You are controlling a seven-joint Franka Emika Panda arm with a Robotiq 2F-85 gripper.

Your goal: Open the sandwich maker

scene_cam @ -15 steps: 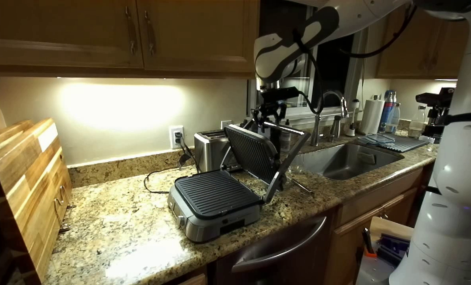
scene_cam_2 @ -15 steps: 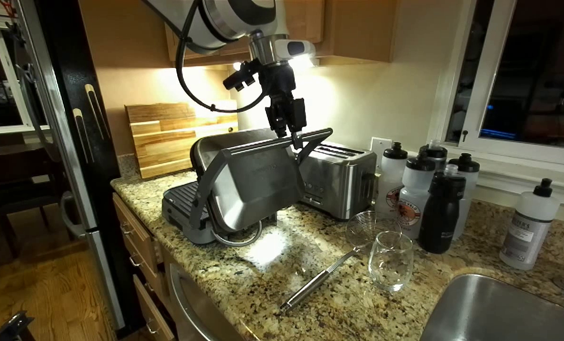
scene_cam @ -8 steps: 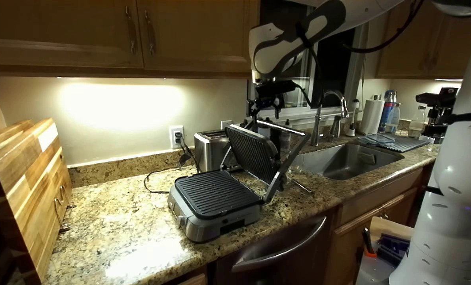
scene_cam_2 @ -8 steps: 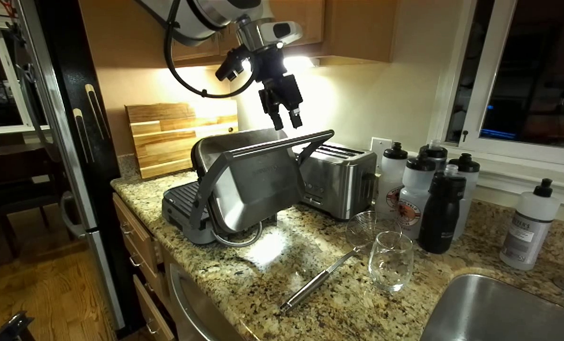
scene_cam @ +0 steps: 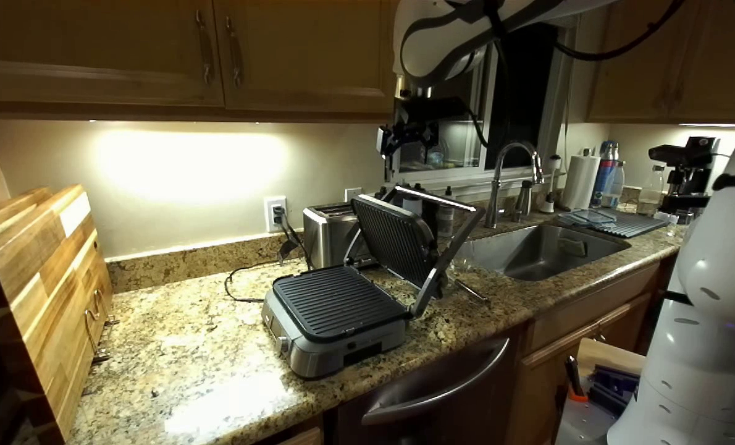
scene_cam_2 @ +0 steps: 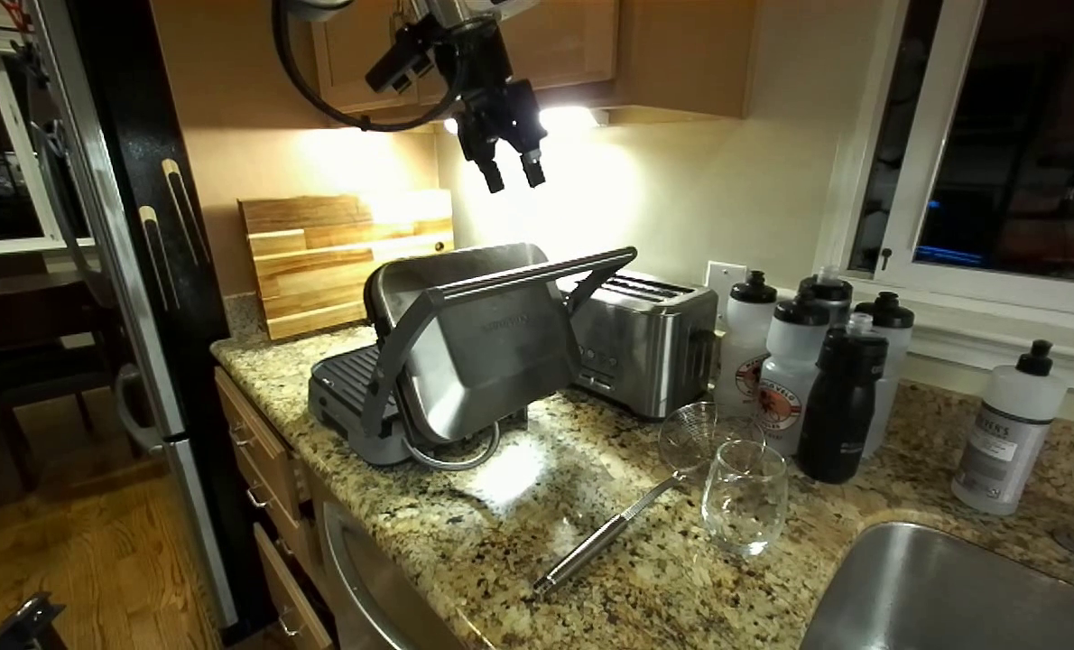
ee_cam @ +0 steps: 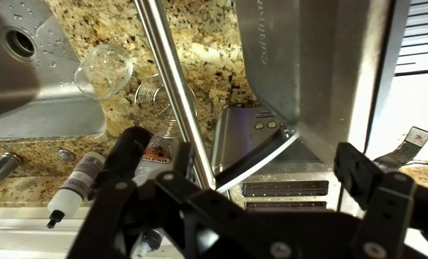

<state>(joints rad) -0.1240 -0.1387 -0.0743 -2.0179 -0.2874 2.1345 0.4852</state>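
The sandwich maker point(scene_cam: 340, 306) stands open on the counter, its dark ribbed lower plate facing up. Its lid point(scene_cam: 392, 238) leans back past upright; the lid's silver outer side shows in an exterior view point(scene_cam_2: 492, 348) and in the wrist view point(ee_cam: 307, 64). The bar handle point(scene_cam_2: 537, 273) sticks out behind the lid and also crosses the wrist view point(ee_cam: 174, 79). My gripper point(scene_cam_2: 513, 182) is open and empty, in the air above the lid and handle, touching neither. In the wrist view the fingers point(ee_cam: 266, 158) are wide apart.
A steel toaster point(scene_cam_2: 650, 352) stands close beside the lid. Several bottles point(scene_cam_2: 799, 361), a strainer point(scene_cam_2: 681, 460), a clear glass point(scene_cam_2: 745, 496) and the sink point(scene_cam_2: 943, 587) lie beyond. Cutting boards point(scene_cam: 52, 290) stand at the counter's far end. Upper cabinets point(scene_cam: 306, 55) hang near the arm.
One second ago the fingertips were at the bar handle. My gripper has since risen off it, up and away, with its fingers apart. The lid has stayed in its leaned-back position.
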